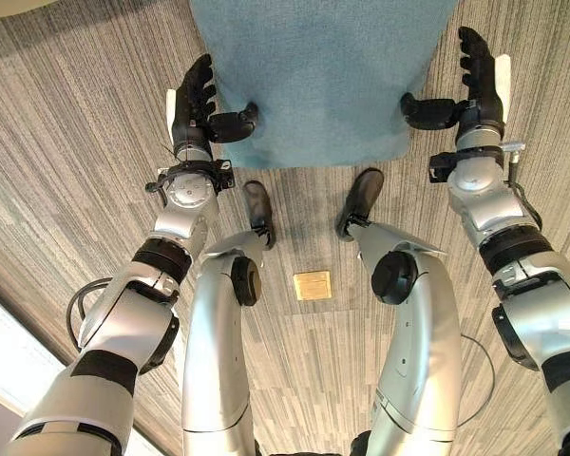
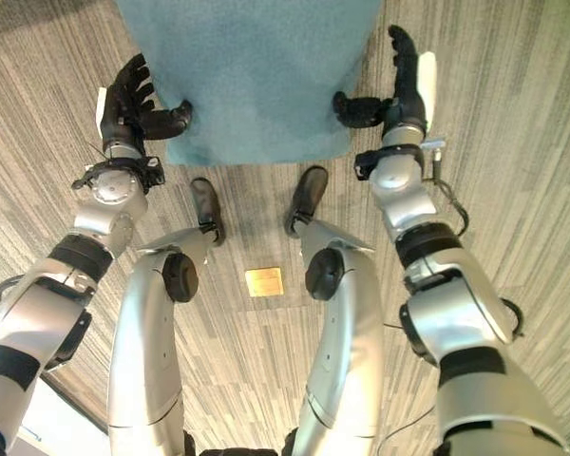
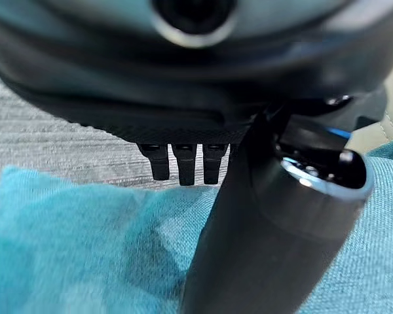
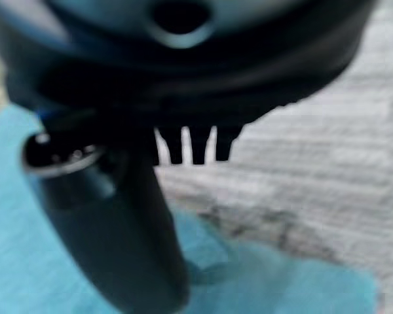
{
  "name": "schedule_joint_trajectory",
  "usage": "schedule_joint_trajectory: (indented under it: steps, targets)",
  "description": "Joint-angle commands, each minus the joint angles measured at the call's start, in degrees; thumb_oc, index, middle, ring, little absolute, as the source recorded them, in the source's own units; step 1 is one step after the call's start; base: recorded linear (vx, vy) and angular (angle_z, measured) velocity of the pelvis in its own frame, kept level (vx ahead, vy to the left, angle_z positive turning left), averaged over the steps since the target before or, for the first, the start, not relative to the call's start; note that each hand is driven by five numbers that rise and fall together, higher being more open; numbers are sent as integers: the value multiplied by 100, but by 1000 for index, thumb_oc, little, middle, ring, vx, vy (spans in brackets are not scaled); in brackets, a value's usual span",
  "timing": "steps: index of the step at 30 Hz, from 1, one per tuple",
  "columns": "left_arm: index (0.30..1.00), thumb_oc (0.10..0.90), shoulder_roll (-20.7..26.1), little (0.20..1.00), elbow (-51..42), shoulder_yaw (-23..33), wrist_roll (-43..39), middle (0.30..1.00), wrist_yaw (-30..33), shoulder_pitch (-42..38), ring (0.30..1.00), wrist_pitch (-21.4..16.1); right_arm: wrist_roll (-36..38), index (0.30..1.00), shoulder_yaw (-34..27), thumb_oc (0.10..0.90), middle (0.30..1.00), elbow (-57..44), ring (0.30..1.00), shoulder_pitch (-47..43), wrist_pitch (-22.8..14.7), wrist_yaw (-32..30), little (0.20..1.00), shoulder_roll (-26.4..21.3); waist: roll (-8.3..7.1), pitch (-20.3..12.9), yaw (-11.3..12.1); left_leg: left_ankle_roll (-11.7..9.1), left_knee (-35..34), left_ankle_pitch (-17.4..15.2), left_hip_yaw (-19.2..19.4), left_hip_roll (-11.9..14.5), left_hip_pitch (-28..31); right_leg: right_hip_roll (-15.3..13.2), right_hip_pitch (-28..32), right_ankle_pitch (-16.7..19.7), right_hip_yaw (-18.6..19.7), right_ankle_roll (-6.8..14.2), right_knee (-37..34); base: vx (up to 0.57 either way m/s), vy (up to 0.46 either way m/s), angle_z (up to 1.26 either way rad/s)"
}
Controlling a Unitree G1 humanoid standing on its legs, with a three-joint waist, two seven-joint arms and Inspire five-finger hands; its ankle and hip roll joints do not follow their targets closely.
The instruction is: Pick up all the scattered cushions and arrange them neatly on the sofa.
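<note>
Teal cushion (image 1: 323, 76) is held up above the grey striped carpet (image 1: 76, 114) in front of the robot, its near edge facing the robot and its far part running out past the top of the eye views. Both hands are flanking it at the near corners.

Left hand (image 1: 195, 100) is sitting at the cushion's left edge, fingers (image 1: 201, 76) extended straight alongside the fabric, thumb (image 1: 234, 123) pointing inward and lying on top of the near-left corner. Right hand (image 1: 480, 81) is mirroring that on the right side: fingers straight, thumb (image 1: 429, 111) pointing inward and touching the cushion's right edge near the corner.

Left wrist view is showing the thumb (image 3: 275, 222) lying across teal fabric (image 3: 85, 248), fingertips (image 3: 180, 163) poking out straight over the carpet. Right wrist view is giving the same picture, thumb (image 4: 118, 216) over the cushion (image 4: 268, 281), though it is blurry, so whether the thumb is pressing into the fabric or just resting on it is hard to call. Neither hand is curling round the cushion; both are reading as open, bracketing it.

Small brass floor plate (image 1: 312, 284) is sitting in the carpet nearer the robot.
</note>
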Motion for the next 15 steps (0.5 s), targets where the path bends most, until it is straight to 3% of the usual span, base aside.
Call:
schedule_joint_trajectory:
  steps: [1, 5, 6, 7, 8, 9, 11, 15]
  targets:
    - [900, 800, -404, 900, -675, 69, -219, 900, -27, -17, 900, -580, 214, 900, 171, 800, 900, -397, 900, -111, -420, 6, 900, 124, 104, -162, -41, -286, -262, -307, -488, -122, 417, 76, 731, -630, 599, 790, 34, 0, 0, 0]
    - [900, 800, -1213, 900, -1088, -21, -926, 900, -27, -413, 900, -998, 663, 900, 275, 800, 900, -613, 900, -542, -684, 39, 900, 938, 115, -163, 8, -306, -323, -221, -550, -176, 417, 111, 763, -575, 605, 817, 15, -3, 4, 2]
    - [900, 800, -1210, 900, -1083, -20, -936, 900, -33, -417, 900, -1003, 667, 900, 279, 800, 900, -609, 900, -547, -686, 39, 900, 939, 117, -163, 7, -307, -324, -221, -552, -177, 417, 110, 764, -575, 603, 818, 13, 0, 17, 4]
    - [900, 800, -1300, 900, -1160, -12, -1038, 900, -26, -500, 900, -1074, 735, 759, 265, 706, 759, -689, 759, -582, -736, 17, 759, 1064, 116, -163, 2, -309, -311, -218, -563, -183, 417, 116, 769, -572, 606, 818, 21, 0, 0, 0]
    - [865, 776, -1400, 865, -1378, 39, -1221, 865, -20, -600, 865, -1227, 850, 300, 249, 400, 300, -862, 300, -648, -837, 39, 300, 1268, 123, -165, -6, -303, -285, -213, -584, -203, 417, 149, 778, -548, 610, 824, 30, 0, 0, 0]
    - [747, 698, -1395, 747, -1382, 39, -1223, 747, -19, -597, 747, -1228, 851, 300, 251, 400, 300, -864, 300, -648, -837, 38, 300, 1270, 123, -165, -8, -304, -284, -213, -585, -202, 417, 150, 779, -547, 609, 824, 29, 0, 0, 0]
    - [300, 400, -1503, 300, -1617, 145, -1412, 300, -3, -674, 300, -1405, 924, 300, 181, 400, 300, -1068, 300, -718, -951, -3, 300, 1474, 130, -167, -14, -312, -281, -189, -617, -216, 417, 186, 807, -507, 597, 826, -7, 0, 0, 0]
    - [300, 400, -1412, 300, -2138, 297, -1477, 300, 37, -712, 300, -1608, 747, 300, 106, 400, 300, -1536, 300, -724, -1073, -64, 300, 1512, 158, -253, -25, -319, -362, -143, -659, -255, 417, 255, 889, -406, 523, 831, -167, -25, 35, -1]
